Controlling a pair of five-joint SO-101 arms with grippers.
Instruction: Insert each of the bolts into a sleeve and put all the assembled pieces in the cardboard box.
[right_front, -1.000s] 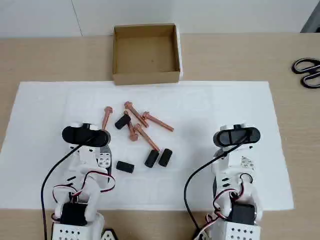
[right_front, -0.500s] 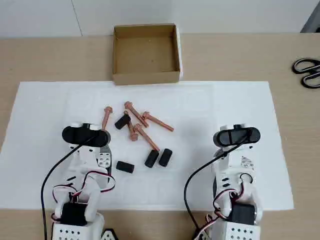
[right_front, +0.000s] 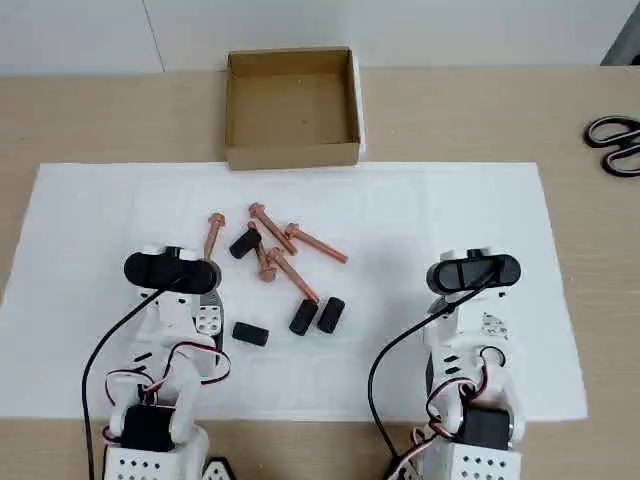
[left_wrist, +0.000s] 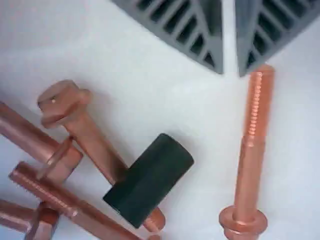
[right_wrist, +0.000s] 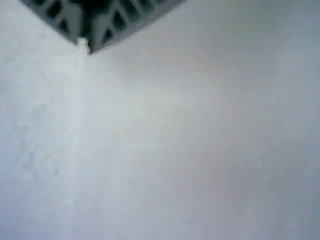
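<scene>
Several copper bolts (right_front: 292, 274) lie scattered mid-table on the white sheet, with one lone bolt (right_front: 214, 235) at their left. One black sleeve (right_front: 244, 243) rests among them, and three more sleeves (right_front: 303, 317) lie nearer the arms. The open cardboard box (right_front: 242, 105) stands at the back. The left arm (right_front: 172, 270) hovers just short of the lone bolt (left_wrist: 251, 145). My left gripper (left_wrist: 230, 73) holds nothing, with only a thin slit between its fingers, beside a sleeve (left_wrist: 149, 179) lying across a bolt. My right gripper (right_wrist: 84, 46) is shut over bare sheet, the right arm (right_front: 473, 272) well right of the parts.
Scissors (right_front: 615, 143) lie on the wooden table at the far right edge. The white sheet (right_front: 430, 210) covers most of the work area.
</scene>
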